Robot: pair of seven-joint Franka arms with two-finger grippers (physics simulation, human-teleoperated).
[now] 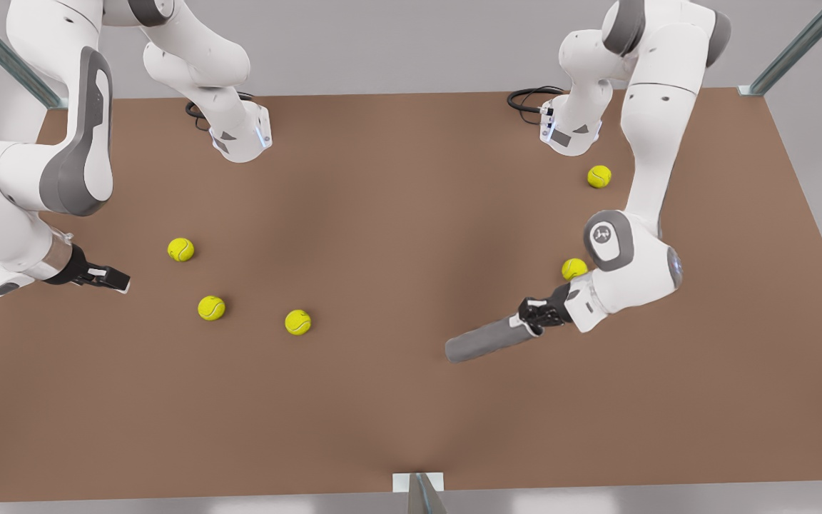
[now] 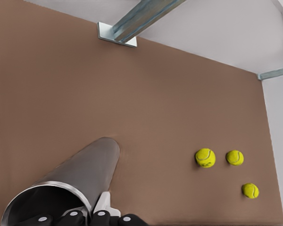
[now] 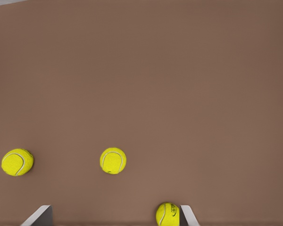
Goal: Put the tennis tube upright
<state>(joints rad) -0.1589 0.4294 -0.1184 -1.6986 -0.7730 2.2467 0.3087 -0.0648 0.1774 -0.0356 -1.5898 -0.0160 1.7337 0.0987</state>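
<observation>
Presently, in the front view, the left gripper [image 1: 531, 319] is seen at the front view's right, clenched on the rim end of the tennis tube [image 1: 486, 339]. The tube lies close to flat over the brown table [image 1: 397, 428], stretching away from that claw toward the front view's left. One tennis ball [image 1: 574, 268] sits just behind the arm's wrist, and another ball [image 1: 599, 176] lies farther back, beside the arm's base. At the front view's left, the right gripper [image 1: 117, 278] is held low over the table while its arm waits; its fingers are parted and nothing is held. Three more balls are spread ahead of that claw: the nearest [image 1: 180, 249], a second [image 1: 211, 308], and a third [image 1: 297, 322] farthest from it.

In the left wrist view, the tube [image 2: 85, 174] is seen running straight out from the claw, its shiny silver rim [image 2: 42, 189] right at the fingers [image 2: 101, 217]. Three balls [image 2: 205, 157] lie well apart from the tube.

In the right wrist view, two pale fingertips [image 3: 40, 215] are seen spread wide, with one ball [image 3: 168, 214] just inside one of them and two more balls [image 3: 113, 160] farther out.
</observation>
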